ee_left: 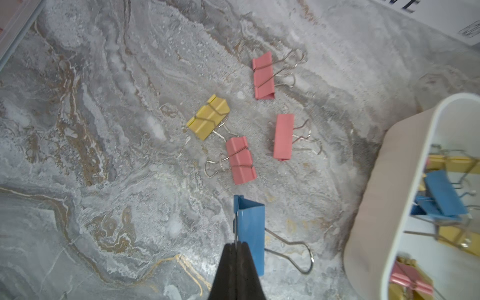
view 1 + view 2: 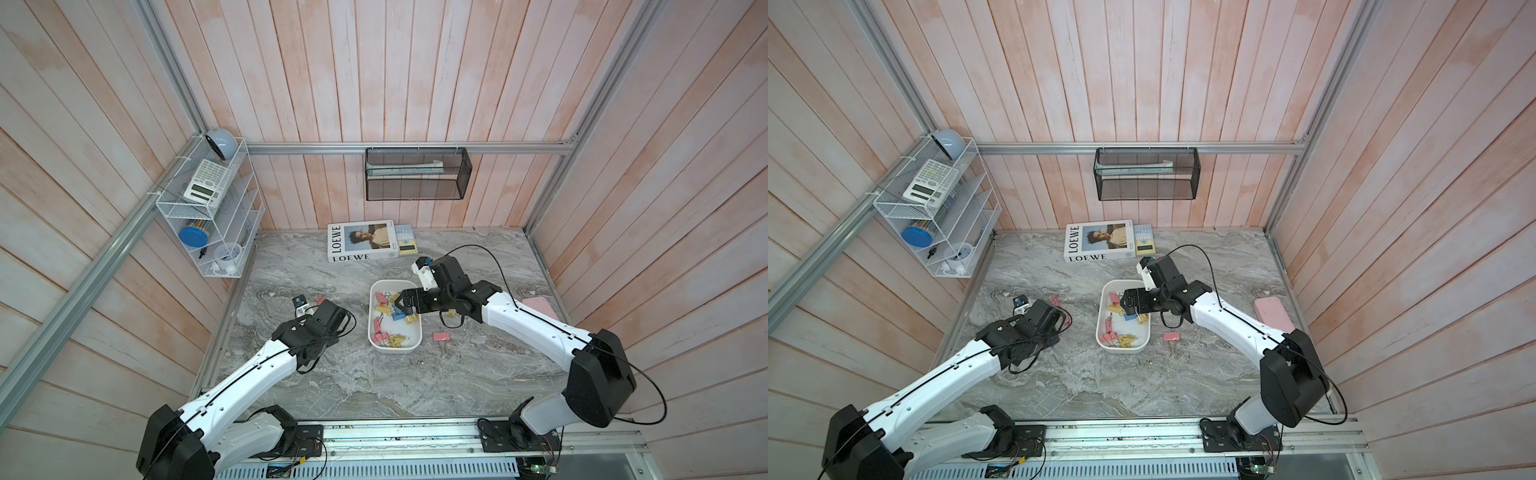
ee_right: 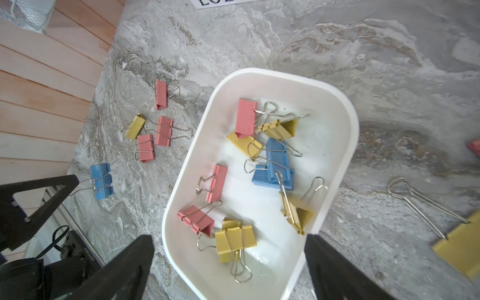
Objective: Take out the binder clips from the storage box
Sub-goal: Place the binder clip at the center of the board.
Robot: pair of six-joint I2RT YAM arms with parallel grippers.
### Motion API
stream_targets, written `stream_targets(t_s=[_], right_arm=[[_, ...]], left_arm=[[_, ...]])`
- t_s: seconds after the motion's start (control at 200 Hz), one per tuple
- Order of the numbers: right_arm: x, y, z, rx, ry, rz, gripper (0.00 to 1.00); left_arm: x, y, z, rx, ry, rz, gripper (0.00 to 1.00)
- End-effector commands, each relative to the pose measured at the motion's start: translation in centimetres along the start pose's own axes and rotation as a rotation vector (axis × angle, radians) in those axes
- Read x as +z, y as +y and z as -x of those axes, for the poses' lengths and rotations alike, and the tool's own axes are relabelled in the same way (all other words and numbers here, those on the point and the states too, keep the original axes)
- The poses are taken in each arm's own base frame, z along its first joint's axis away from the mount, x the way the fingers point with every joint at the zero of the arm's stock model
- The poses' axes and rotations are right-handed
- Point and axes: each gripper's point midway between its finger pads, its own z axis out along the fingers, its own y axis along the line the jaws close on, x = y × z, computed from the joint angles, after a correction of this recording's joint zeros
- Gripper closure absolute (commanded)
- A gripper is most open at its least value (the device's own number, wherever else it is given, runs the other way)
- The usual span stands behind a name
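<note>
Right claw (image 3: 228,236) spread wide and empty over the storage box (image 3: 345,109). About ten binder clips (image 3: 245,118) remain inside, handles tangled. Risk: one pinch drags two, or snags the rim.

Left claw (image 1: 235,246) clenched, apparently on the blue clip (image 1: 250,228) handle, low over the desk (image 1: 104,130). Thin wire may slip.

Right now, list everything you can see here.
Tray: one, white, table centre.
Clips in tray: about ten, pink, yellow, blue.
Clips left of tray: three pink, one yellow.
Blue clip: one, left of tray.
Clips right of tray: two, pink and yellow.
Book: one, white, table's back.
Calculator: one, pale blue, beside book.
Case: one, pink, table's right edge.
Basket: one, black mesh, back wall.
Rack: one, white wire, left wall.
Left gripper: black, shut on blue clip.
Right gripper: black, open over tray.
</note>
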Motion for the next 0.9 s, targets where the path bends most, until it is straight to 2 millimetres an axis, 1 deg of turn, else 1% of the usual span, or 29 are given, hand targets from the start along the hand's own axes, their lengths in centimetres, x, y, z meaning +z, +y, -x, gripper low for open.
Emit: stream_targets(t_s=[0.0,0.075,0.165,0.275,0.315,0.335,0.375,0.405,0.425,0.505,0.55,0.6,0.64,0.665,0.695,0.765,0.83,0.89], right_arm=[[1.3,1.6,-1.4,-0.033,0.087,0.044,0.02],[2.2,2.5,-2.1,-0.047,0.129,0.055,0.05],[3.3,3.1,-2.9,-0.058,0.172,0.057,0.13],[4.5,3.5,-3.6,-0.057,0.217,0.052,0.27],[4.9,3.5,-3.9,-0.053,0.235,0.048,0.32],[5.1,3.4,-4.0,-0.051,0.243,0.045,0.35],[5.5,3.3,-4.2,-0.046,0.258,0.035,0.37],[5.8,3.3,-4.2,-0.043,0.268,0.031,0.38],[6.0,3.2,-4.3,-0.040,0.275,0.030,0.39],[6.6,3.3,-4.2,-0.034,0.287,0.026,0.46],[6.9,3.2,-4.1,-0.029,0.289,0.021,0.48],[7.1,3.3,-4.0,-0.029,0.289,0.018,0.51],[7.4,3.1,-3.8,-0.024,0.288,0.007,0.53],[7.5,3.0,-3.8,-0.023,0.290,0.002,0.54],[7.7,2.9,-3.9,-0.023,0.296,-0.003,0.56],[8.1,2.9,-3.8,-0.021,0.303,-0.008,0.63],[8.4,2.8,-3.7,-0.018,0.306,-0.013,0.65],[8.6,2.6,-3.6,-0.016,0.305,-0.024,0.68]], left_arm=[[1.1,1.2,-1.6,-0.015,0.048,0.045,1.00],[1.7,1.6,-2.4,0.006,0.081,0.080,1.00],[2.4,2.0,-3.1,0.037,0.113,0.127,1.00],[3.0,2.1,-3.5,0.065,0.136,0.155,1.00],[3.1,2.0,-3.6,0.072,0.143,0.159,0.96],[3.1,1.9,-3.6,0.074,0.144,0.159,0.94],[3.3,1.7,-3.6,0.073,0.146,0.154,0.87],[3.3,1.5,-3.6,0.073,0.149,0.145,0.75],[3.3,1.4,-3.6,0.073,0.150,0.137,0.69],[3.2,0.7,-3.6,0.069,0.152,0.104,0.53],[3.0,0.4,-3.4,0.067,0.148,0.084,0.47],[2.6,0.1,-2.9,0.061,0.134,0.069,0.43],[2.1,-0.1,-2.4,0.053,0.118,0.053,0.42],[1.9,-0.2,-2.1,0.048,0.110,0.041,0.37],[1.5,-0.4,-1.7,0.042,0.099,0.027,0.35],[0.6,-0.7,-0.6,0.022,0.073,-0.003,0.15],[-0.1,-0.8,0.4,0.001,0.054,-0.026,0.01],[-0.8,-1.0,1.2,-0.014,0.039,-0.048,0.00]])
